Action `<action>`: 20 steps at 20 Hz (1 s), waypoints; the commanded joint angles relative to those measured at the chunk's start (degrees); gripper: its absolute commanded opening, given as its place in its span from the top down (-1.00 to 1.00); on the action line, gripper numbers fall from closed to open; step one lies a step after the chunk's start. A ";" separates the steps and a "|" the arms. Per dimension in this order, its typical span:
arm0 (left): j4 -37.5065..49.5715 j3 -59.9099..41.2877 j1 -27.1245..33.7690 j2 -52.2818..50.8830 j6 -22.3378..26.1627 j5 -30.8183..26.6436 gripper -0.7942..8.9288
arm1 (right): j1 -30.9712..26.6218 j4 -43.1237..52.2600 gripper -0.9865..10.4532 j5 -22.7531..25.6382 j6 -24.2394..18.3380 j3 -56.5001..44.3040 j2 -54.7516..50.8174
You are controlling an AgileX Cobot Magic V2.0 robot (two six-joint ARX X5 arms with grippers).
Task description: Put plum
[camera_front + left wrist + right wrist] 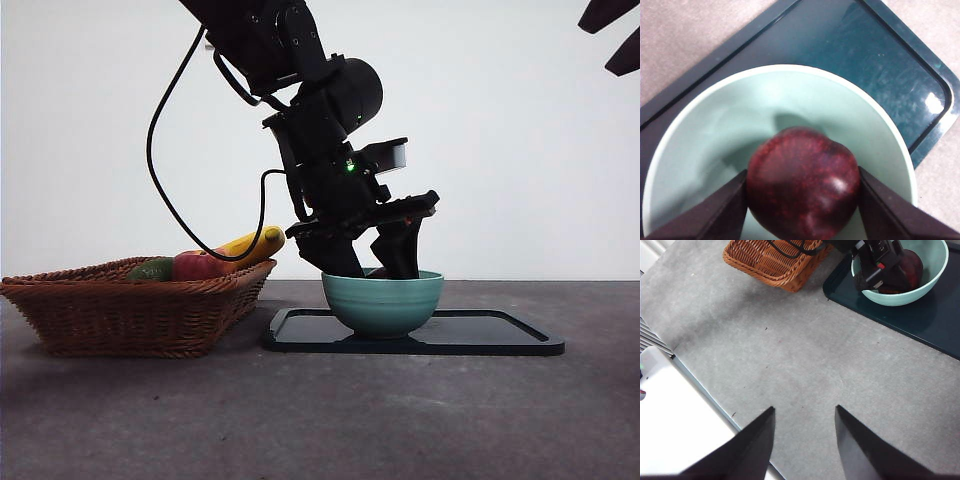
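Observation:
The plum (801,186), dark maroon and glossy, sits between the two jaws of my left gripper (372,262), which is shut on it. The black fingers (722,212) press on both sides of it. The gripper reaches down into the pale green bowl (383,302), so the front view hides the plum behind the bowl's rim. I cannot tell whether the plum touches the bowl's bottom. The right wrist view shows the plum (913,266) inside the bowl (902,296). My right gripper (804,437) is open and empty, high above the bare grey table.
The bowl stands on the left part of a dark tray (485,335). A wicker basket (120,312) to the left of the tray holds a banana (255,243), a red fruit (198,266) and a green fruit (152,269).

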 commanded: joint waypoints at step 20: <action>-22.34 4.09 8.92 -38.88 -1.09 -0.15 0.41 | 0.31 0.24 0.49 -0.09 -0.48 0.55 0.28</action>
